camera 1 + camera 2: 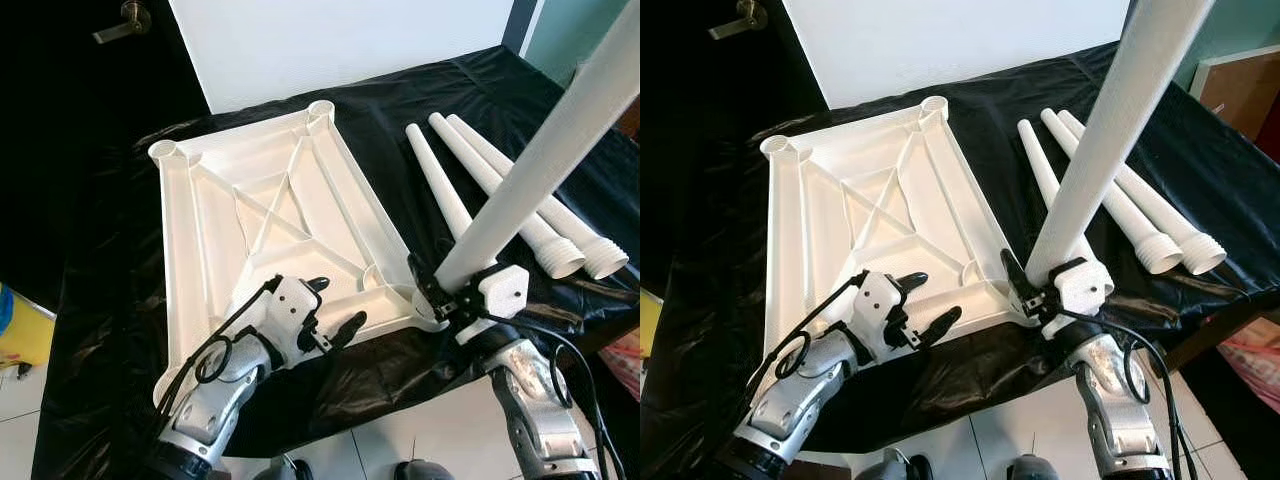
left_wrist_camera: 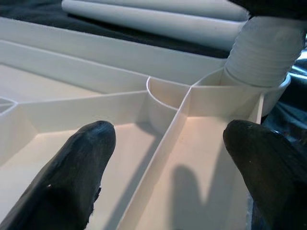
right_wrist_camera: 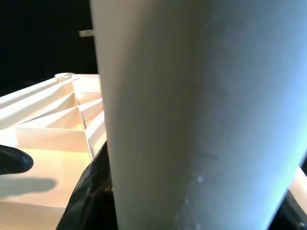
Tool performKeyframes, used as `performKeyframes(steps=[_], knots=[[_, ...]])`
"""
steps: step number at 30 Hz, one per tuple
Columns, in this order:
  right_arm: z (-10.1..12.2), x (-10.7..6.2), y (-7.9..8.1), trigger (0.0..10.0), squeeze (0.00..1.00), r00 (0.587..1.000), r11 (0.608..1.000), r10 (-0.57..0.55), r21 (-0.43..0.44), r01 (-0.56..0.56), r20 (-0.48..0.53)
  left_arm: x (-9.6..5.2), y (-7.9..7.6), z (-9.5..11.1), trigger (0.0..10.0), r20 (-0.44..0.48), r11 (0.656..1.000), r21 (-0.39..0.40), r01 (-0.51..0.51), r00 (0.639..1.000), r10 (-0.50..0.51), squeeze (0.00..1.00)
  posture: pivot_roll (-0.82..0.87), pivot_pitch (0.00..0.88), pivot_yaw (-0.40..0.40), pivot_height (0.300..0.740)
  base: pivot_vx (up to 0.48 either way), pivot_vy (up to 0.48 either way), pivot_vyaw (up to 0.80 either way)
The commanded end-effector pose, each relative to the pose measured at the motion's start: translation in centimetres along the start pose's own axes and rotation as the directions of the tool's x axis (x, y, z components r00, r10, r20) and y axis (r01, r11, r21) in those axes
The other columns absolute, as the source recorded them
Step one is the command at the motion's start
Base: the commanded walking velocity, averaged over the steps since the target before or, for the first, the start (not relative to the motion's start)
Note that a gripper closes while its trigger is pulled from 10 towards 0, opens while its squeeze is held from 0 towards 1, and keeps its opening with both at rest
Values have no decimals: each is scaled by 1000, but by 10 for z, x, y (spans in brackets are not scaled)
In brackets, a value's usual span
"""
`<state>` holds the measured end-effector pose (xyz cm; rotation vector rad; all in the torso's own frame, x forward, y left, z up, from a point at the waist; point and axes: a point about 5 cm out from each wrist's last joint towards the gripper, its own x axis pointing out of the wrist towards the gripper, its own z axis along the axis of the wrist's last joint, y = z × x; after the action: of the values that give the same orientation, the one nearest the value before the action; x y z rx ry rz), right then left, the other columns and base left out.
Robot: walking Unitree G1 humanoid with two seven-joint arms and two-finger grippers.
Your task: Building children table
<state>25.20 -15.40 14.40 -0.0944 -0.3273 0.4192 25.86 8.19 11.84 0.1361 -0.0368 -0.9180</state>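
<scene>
While the white tabletop point(image 1: 270, 215) lies upside down w/ its ribbed underside facing up on a black sheet point(image 1: 120, 330) covering the work surface, the right gripper point(image 1: 445, 295) is clamped around a white table leg point(image 1: 545, 150) near its threaded end. That leg stands tilted, top leaning up and away to the robot's right, and its bottom end sits in the round corner socket point(image 2: 249, 93) at the near right corner of the tabletop. In the left wrist view you can see the threads right at the socket rim, so it's in there, but can't tell how far it's screwed.

Left gripper point(image 1: 335, 308) is spread open, fingers apart, hovering over the near edge of the tabletop just beside that same corner. One finger point(image 2: 79, 167) is over one rib bay and the other over the next bay nearer the socket; it's not gripping anything. Can't tell if the tips actually touch the plastic.

3 more legs point(image 1: 500, 190) lie side by side on the sheet to the robot's right of the tabletop, thick threaded ends pointing toward the robot, narrow ends away. They're touching or nearly so, and the nearest one lies close along the tabletop's right edge. The other 3 corner sockets look bare, e.g. the far ones point(image 1: 320, 108).

Behind it all there's a white wall panel point(image 1: 340, 40) and a dark door w/ a lever handle point(image 1: 125, 20) at far left.
</scene>
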Motion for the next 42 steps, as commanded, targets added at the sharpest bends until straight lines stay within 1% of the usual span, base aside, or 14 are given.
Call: performKeyframes(steps=[1, 7, 8, 9, 12, 15, 16, 17, 20, 26, 30, 34, 38, 42], knots=[[2, 6, 1, 10000, 0, 1000, 999, -2, 32, 2, -11, 2, 2, 13, 10000, 41, 1000, 12, 16, 999, -17, 0, -84, 116, 85, 740, 0, 0, 0], [14, 15, -3, 10000, 0, 1000, 999, -8, 39, 7, 22, 7, 3, 29, 10000, 101, 999, 13, 44, 994, -45, 0, -84, 111, 77, 740, 0, 0, 0], [16, 19, -4, 10000, 0, 1000, 999, -6, 36, 5, 25, 9, 4, 34, 10000, 118, 998, 17, 58, 991, -59, 435, -81, 109, 72, 740, 0, 0, 0], [18, 22, -6, 10000, 0, 1000, 999, -6, 41, 5, 21, 11, 3, 39, 10000, 136, 997, 9, 81, 987, -82, 1000, -79, 105, 69, 740, 0, 0, 0], [20, 27, -8, 10000, 0, 1000, 999, 8, 46, -8, 1, 14, 2, 48, 10000, 175, 992, -21, 123, 978, -117, 1000, -79, 102, 67, 740, 0, 0, 0], [20, 30, -9, 10000, 0, 1000, 998, 26, 59, -25, -14, 18, 4, 52, 10000, 185, 991, -19, 130, 975, -124, 1000, -79, 100, 65, 740, 0, 0, 0], [20, 31, -10, 10000, 0, 999, 997, 36, 75, -34, -28, 21, 5, 53, 10000, 181, 991, -16, 135, 975, -130, 686, -80, 93, 60, 740, 0, 0, 0], [20, 33, -10, 10000, 0, 997, 994, 54, 96, -49, -46, 24, 5, 55, 10000, 181, 989, -11, 147, 973, -142, 0, -81, 90, 59, 740, 0, 0, 0], [20, 34, -11, 10000, 0, 995, 993, 75, 91, -69, -66, 26, 4, 57, 10000, 186, 986, -25, 164, 970, -157, 0, -83, 89, 59, 740, 0, 0, 0], [16, 31, -11, 10000, 0, 961, 973, 229, 33, -227, -158, 36, -10, 71, 10000, 214, 942, -68, 327, 928, -307, 0, -98, 75, 65, 740, 0, 0, 0], [16, 30, -12, 10000, 0, 957, 971, 240, 33, -237, -166, 36, -11, 72, 10000, 217, 935, -78, 345, 922, -322, 0, -98, 75, 65, 740, 0, 0, 0], [14, 28, -12, 10000, 0, 945, 964, 267, 54, -262, -188, 35, -13, 77, 10000, 235, 910, -119, 397, 902, -363, 0, -99, 78, 72, 740, 0, 0, 0], [13, 24, -9, 10000, 0, 924, 950, 311, 89, -298, -224, 33, -12, 88, 10000, 276, 885, -146, 442, 877, -393, 0, -100, 82, 79, 740, 0, 0, 0], [14, 25, -11, 10000, 0, 915, 944, 329, 95, -315, -235, 30, -8, 101, 10000, 297, 875, -133, 466, 861, -414, 0, -96, 92, 79, 740, 0, 0, 0]])
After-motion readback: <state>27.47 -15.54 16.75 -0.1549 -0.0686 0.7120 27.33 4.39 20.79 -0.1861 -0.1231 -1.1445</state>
